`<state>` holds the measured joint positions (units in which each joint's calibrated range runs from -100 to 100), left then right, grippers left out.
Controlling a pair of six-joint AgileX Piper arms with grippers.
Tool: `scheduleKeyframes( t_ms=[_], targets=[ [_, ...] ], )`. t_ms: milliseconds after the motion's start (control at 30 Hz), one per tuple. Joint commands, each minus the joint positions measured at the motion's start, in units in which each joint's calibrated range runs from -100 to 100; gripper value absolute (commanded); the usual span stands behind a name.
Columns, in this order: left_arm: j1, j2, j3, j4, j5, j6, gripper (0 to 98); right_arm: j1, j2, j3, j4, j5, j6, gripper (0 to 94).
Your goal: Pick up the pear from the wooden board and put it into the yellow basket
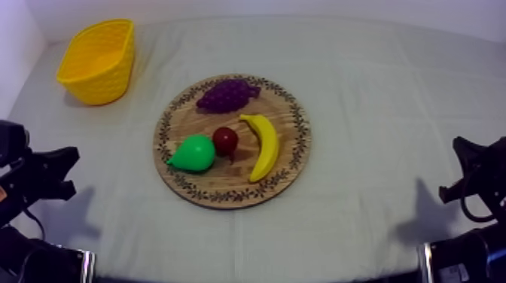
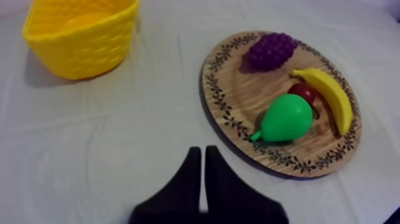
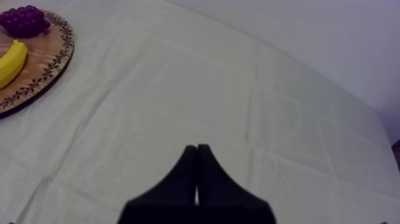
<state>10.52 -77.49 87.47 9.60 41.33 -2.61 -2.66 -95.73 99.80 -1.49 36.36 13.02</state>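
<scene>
- Cloth of a grey-white colour covered the bench (image 1: 361, 90) from side to side, marked with faint creases. A pale wall (image 1: 301, 6) closed it off at the back.
- The yellow basket (image 1: 98, 75) stood at the far left corner of the bench, well apart from the wooden board (image 1: 294, 150).
- The wooden board lay flat near the middle of the bench, with dark leafy sprigs running round its rim.
- The pear (image 1: 194, 153), bright green, lay on the near left part of the board, its narrow end towards the left rim. It lay close against the small red fruit (image 1: 225, 140) at its right.
- The banana (image 1: 263, 147) curved along the right side of the board, just beside the red fruit. The bunch of grapes (image 1: 227, 95) sat on the far part.
- My left arm (image 1: 38, 177) sat low at the near left edge of the bench, well apart from the board.
- My left gripper (image 2: 199, 152) hung over bare cloth and pointed at the stretch between basket and board. Its fingers were pressed together into a narrow wedge, with nothing held.
- My right arm (image 1: 474, 173) sat low at the near right edge, likewise well apart from the board.
- My right gripper (image 3: 196, 148) hung over bare cloth, with the board's rim, the banana and the grapes off to one side. Its fingers lay together in the same narrow wedge, gripping nothing.
</scene>
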Motion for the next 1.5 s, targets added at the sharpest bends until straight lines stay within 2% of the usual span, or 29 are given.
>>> scheduleKeyframes(
  t_ms=[0,300,567,700,833,1033,1467],
  targets=[
    [1.55,6.83,-5.03,-0.03,3.49,0.15,0.0,-0.02,-0.03,-0.02,0.0,0.02,-0.05,0.4],
    [3.08,25.24,-22.12,0.11,18.63,3.29,0.0,-0.02,-0.03,-0.02,0.0,0.02,-0.05,0.4],
    [1.93,39.49,-34.59,-0.62,27.82,3.54,0.0,-0.02,-0.03,-0.02,0.0,0.02,-0.04,0.4],
    [2.18,46.37,-42.36,-2.14,34.02,4.49,0.0,-0.02,-0.03,-0.02,0.0,0.02,-0.04,0.4],
    [3.7,52.96,-50.99,-4.66,39.75,5.45,0.0,-0.02,-0.03,-0.02,0.0,0.02,-0.05,0.4],
    [6.18,61.09,-59.55,-6.09,43.42,5.08,0.0,-0.02,-0.03,-0.02,0.0,0.02,-0.05,0.4],
    [14.91,74.75,-74.64,-6.43,49.71,1.28,0.0,-0.02,-0.03,-0.02,0.0,0.02,-0.05,0.4]
  ],
)
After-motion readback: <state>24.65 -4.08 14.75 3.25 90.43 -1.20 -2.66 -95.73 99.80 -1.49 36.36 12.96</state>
